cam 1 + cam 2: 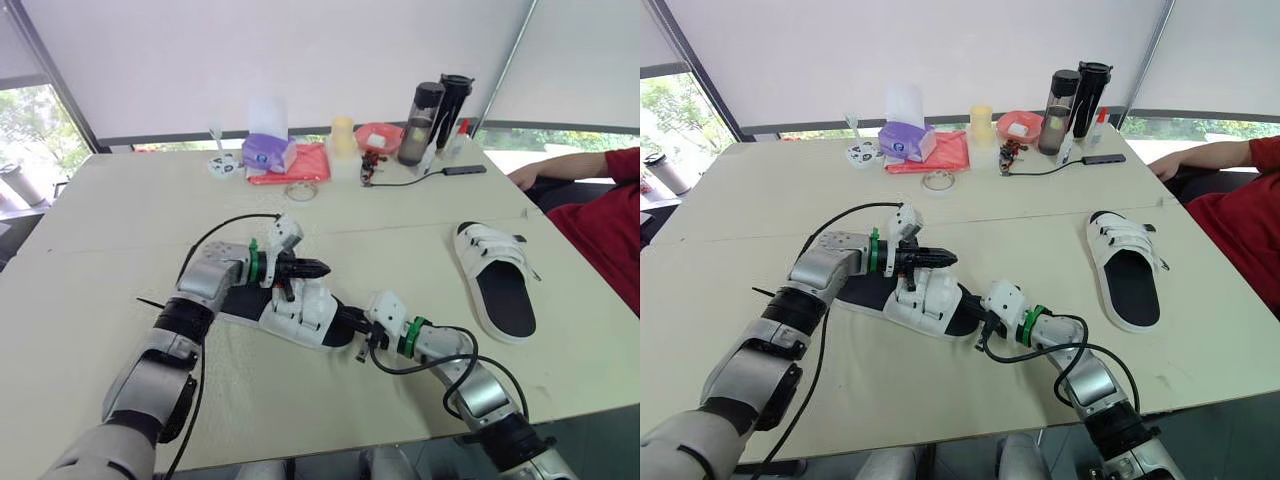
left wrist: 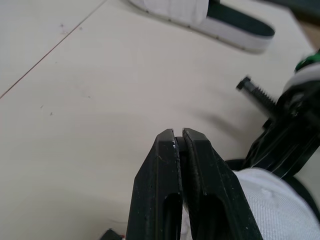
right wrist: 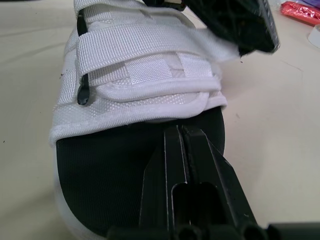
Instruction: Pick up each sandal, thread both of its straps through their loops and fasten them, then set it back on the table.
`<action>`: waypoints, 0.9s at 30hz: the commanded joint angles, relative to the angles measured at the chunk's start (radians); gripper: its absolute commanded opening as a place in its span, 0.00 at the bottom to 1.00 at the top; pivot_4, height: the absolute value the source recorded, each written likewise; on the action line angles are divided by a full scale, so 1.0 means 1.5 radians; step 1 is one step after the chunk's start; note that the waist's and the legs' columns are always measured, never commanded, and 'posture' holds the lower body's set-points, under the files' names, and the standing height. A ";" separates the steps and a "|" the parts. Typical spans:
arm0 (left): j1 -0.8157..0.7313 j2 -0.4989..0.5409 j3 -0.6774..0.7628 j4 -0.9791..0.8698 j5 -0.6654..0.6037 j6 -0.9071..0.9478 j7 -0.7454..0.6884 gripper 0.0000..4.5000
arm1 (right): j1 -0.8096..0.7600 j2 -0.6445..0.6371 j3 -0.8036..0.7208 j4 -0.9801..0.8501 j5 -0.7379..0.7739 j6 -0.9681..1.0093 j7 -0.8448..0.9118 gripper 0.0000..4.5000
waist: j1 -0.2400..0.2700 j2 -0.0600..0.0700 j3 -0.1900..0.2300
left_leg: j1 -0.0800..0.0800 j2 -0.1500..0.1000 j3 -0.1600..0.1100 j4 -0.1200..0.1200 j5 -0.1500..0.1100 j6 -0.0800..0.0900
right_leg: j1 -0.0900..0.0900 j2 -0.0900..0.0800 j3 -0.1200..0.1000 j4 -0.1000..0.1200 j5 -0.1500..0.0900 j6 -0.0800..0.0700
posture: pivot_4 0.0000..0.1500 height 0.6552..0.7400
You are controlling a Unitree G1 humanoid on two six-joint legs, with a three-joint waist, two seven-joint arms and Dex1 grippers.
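Fingers of the left gripper (image 1: 322, 268) hover empty above the centre sandal's (image 1: 300, 315) limp strap (image 3: 150, 46), likely the best hold, while the right gripper (image 1: 351, 323), closed and empty, pins its firmer sole (image 3: 100, 170).

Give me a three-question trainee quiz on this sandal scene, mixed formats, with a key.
1. True or false: the second sandal lies on the table at the robot's right, apart from both grippers.
2. The right gripper points at the near sandal's: A) black footbed, B) strap loop, C) underside.
3. Fill in: the left gripper's jaws are ____.
Key: 1 true; 2 A; 3 shut.
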State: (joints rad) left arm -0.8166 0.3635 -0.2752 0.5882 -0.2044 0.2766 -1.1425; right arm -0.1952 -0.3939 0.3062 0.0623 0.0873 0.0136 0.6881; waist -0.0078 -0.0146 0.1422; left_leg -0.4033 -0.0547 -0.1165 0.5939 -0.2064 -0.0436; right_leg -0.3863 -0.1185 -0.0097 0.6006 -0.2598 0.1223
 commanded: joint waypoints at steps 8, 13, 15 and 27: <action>-0.014 0.004 -0.033 0.081 0.092 -0.038 -0.018 0.90 | 0.031 -0.002 0.022 0.089 -0.045 0.046 -0.004 0.00 | -0.002 0.000 -0.004 | -0.001 0.000 -0.001 0.000 0.000 0.000 | -0.001 0.000 0.000 -0.001 0.000 0.000 | 1.00 1.00; -0.044 -0.017 0.062 0.071 0.025 -0.011 0.014 0.98 | 0.028 0.001 0.022 0.092 -0.047 0.046 -0.002 0.00 | -0.003 -0.001 -0.003 | -0.001 0.000 0.000 -0.001 0.000 0.000 | -0.001 0.001 -0.001 0.000 0.001 0.001 | 1.00 1.00; -0.053 -0.018 0.114 0.039 -0.023 0.039 0.018 0.98 | 0.028 0.002 0.021 0.092 -0.048 0.045 -0.002 0.00 | -0.003 -0.003 -0.001 | -0.001 0.000 0.000 -0.001 0.000 0.000 | -0.002 0.001 -0.001 0.002 0.001 0.001 | 1.00 1.00; 0.194 0.171 0.287 -0.393 -0.273 0.442 0.031 0.98 | 0.063 -0.031 -0.042 -0.041 -0.009 0.044 -0.007 0.00 | 0.002 0.004 0.012 | -0.003 -0.001 0.000 -0.002 0.001 0.002 | -0.005 0.001 0.001 0.007 0.000 0.002 | 1.00 1.00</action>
State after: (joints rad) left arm -0.5520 0.5908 0.1224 0.1092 -0.5461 0.8711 -1.0891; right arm -0.1499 -0.3945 0.2749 -0.0122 0.0936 0.0087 0.6851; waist -0.0055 -0.0080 0.1597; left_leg -0.4082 -0.0568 -0.1172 0.5917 -0.2046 -0.0404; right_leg -0.3965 -0.1180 -0.0088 0.6119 -0.2591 0.1241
